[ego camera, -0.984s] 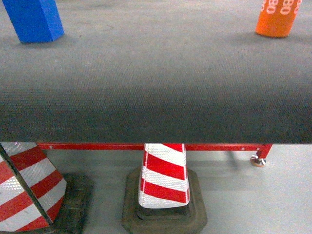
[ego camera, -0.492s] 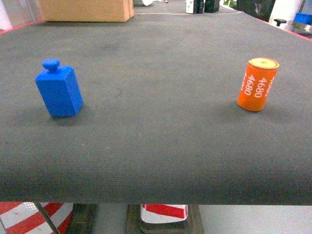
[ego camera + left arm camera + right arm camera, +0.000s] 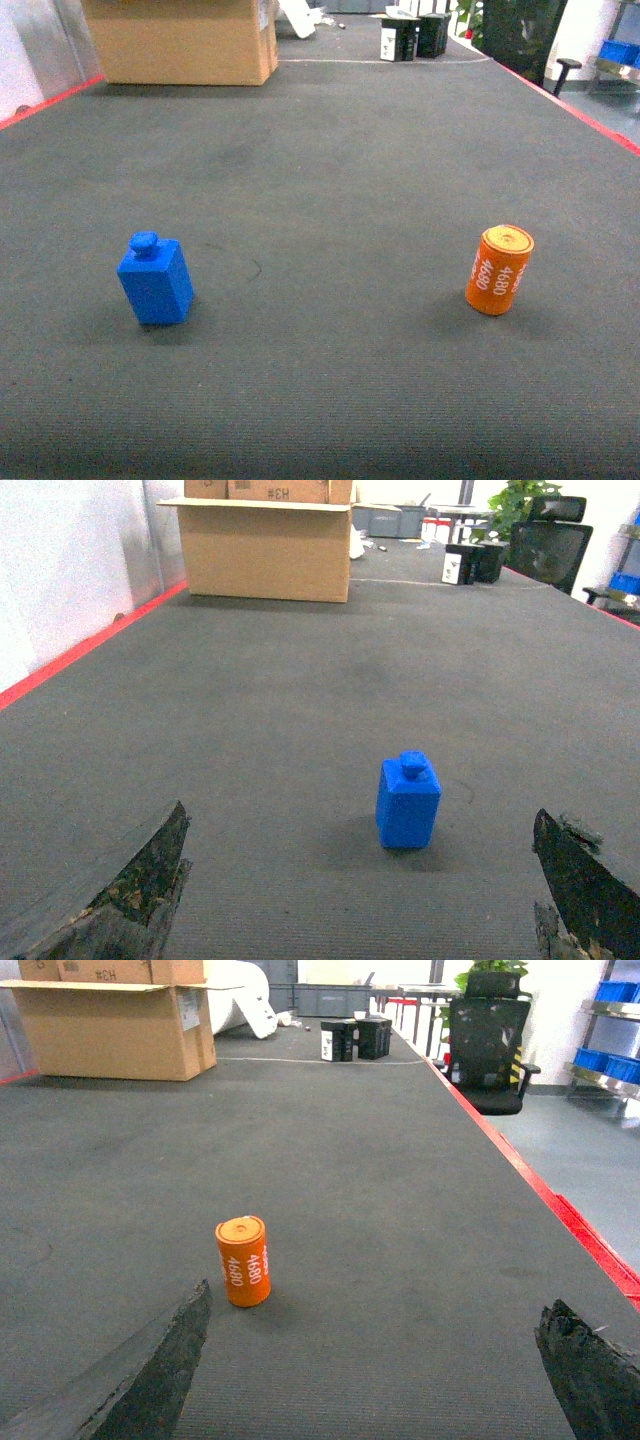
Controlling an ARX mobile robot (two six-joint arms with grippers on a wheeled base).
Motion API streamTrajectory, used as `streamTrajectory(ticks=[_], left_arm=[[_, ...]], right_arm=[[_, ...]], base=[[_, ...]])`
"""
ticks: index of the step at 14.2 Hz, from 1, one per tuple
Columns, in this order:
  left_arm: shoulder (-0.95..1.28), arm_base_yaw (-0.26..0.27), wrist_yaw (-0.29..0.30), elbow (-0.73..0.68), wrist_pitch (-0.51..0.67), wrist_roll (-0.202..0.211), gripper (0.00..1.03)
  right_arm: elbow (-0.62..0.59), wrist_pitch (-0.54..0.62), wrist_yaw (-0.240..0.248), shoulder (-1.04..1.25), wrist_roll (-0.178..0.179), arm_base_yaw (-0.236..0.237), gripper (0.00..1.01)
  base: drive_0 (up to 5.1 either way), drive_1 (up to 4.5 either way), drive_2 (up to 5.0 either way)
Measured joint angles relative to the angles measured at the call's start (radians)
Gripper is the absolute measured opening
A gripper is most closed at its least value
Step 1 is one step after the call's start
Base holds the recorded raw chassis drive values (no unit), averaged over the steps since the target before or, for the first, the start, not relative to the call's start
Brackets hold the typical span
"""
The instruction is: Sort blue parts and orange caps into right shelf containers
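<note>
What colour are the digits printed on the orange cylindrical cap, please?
White digits on the orange cylindrical cap, clearest in the right wrist view.

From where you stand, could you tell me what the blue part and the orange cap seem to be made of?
Blue part: likely moulded plastic, evenly coloured, matte, with soft rounded edges. Orange cap: probably plastic too, a smooth cylinder with white printed digits and a slightly glossy top.

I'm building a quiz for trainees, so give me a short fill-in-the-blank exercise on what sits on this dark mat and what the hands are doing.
1. The orange cylinder carries the white number ____.
2. The blue block has a small round ____ on top.
3. At the mat's far left stands a brown ____ box.
4. The left hand frames the blue block with fingers spread ____.

Missing words: 4680; knob; cardboard; open
</note>
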Motion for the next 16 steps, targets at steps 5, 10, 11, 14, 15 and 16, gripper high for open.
streamTrajectory(ticks=[5, 10, 11, 14, 15, 16], left_arm=[[0.000, 0.000, 0.000, 0.000, 0.000, 0.000, 0.98], [0.000, 0.000, 0.000, 0.000, 0.000, 0.000, 0.98], [0.000, 0.000, 0.000, 0.000, 0.000, 0.000, 0.98], [0.000, 0.000, 0.000, 0.000, 0.000, 0.000, 0.98], [0.000, 0.000, 0.000, 0.000, 0.000, 0.000, 0.98], [0.000, 0.000, 0.000, 0.000, 0.000, 0.000, 0.98]], right_arm=[[0.000, 0.000, 0.000, 0.000, 0.000, 0.000, 0.98], [0.000, 0.000, 0.000, 0.000, 0.000, 0.000, 0.98], [0.000, 0.000, 0.000, 0.000, 0.000, 0.000, 0.98], [0.000, 0.000, 0.000, 0.000, 0.000, 0.000, 0.98], [0.000, 0.000, 0.000, 0.000, 0.000, 0.000, 0.98], [0.000, 0.000, 0.000, 0.000, 0.000, 0.000, 0.98]], base=[[0.0, 0.00, 0.0], [0.0, 0.00, 0.0], [0.0, 0.00, 0.0], [0.0, 0.00, 0.0], [0.0, 0.00, 0.0], [0.0, 0.00, 0.0]])
